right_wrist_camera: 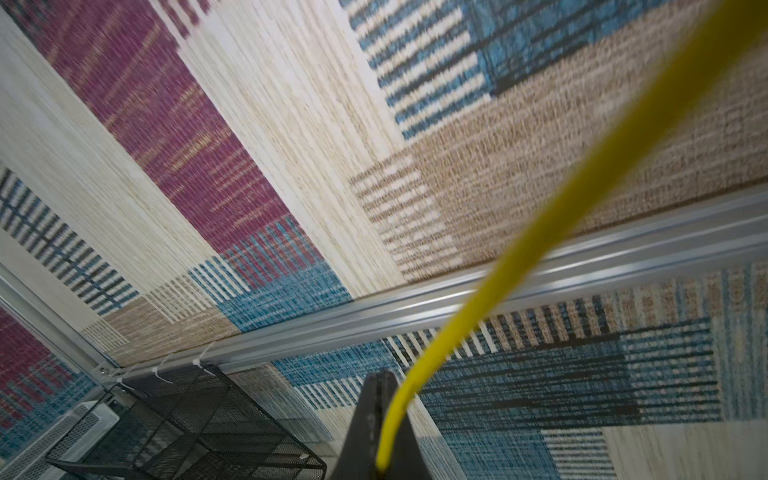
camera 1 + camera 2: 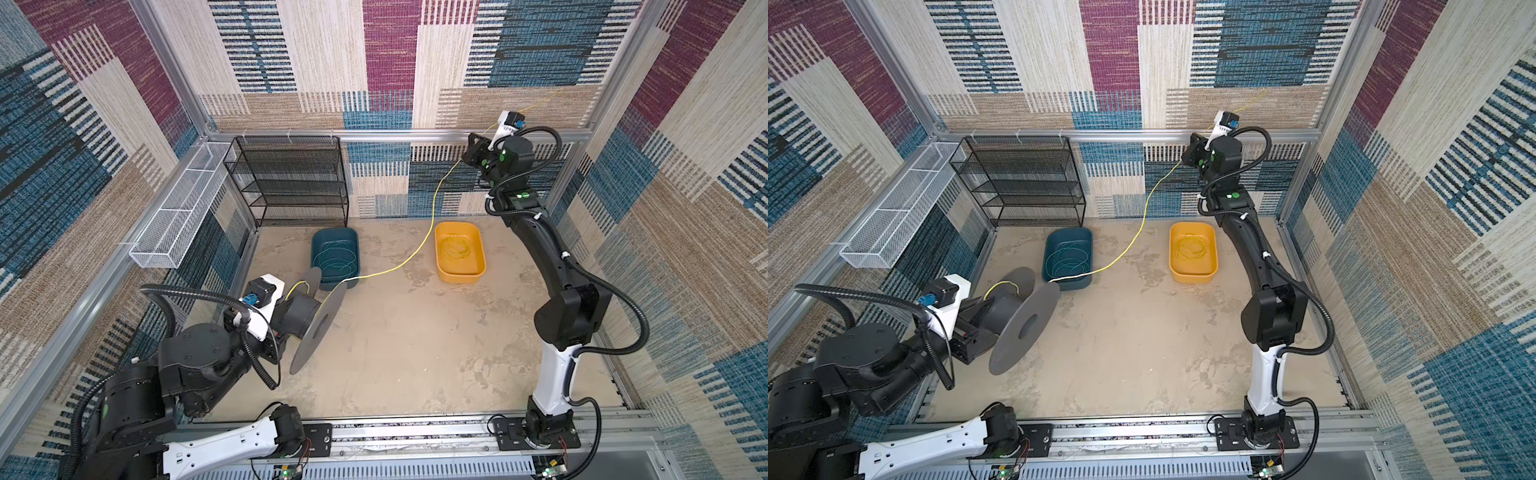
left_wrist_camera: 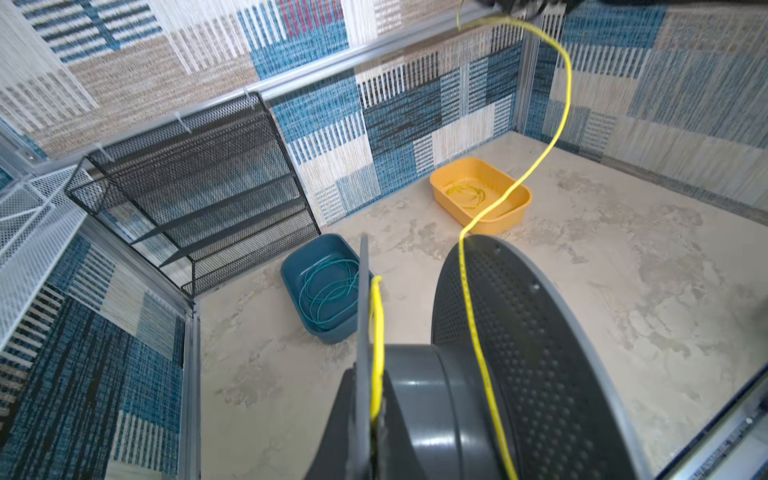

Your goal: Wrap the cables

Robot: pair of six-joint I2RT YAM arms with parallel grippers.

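A grey spool hangs high above the floor at the left, tilted on its side. My left gripper is shut on its rear flange, with a short loop of yellow cable pinched beside the flange. From the spool, the yellow cable rises across the floor to my right gripper. That gripper is held high near the back wall and is shut on the cable. The cable's free end sticks out beyond it.
A yellow bin at the back right holds another coiled yellow cable. A teal bin with teal cable sits behind the spool. A black mesh rack stands at the back wall, and a white mesh basket hangs on the left wall.
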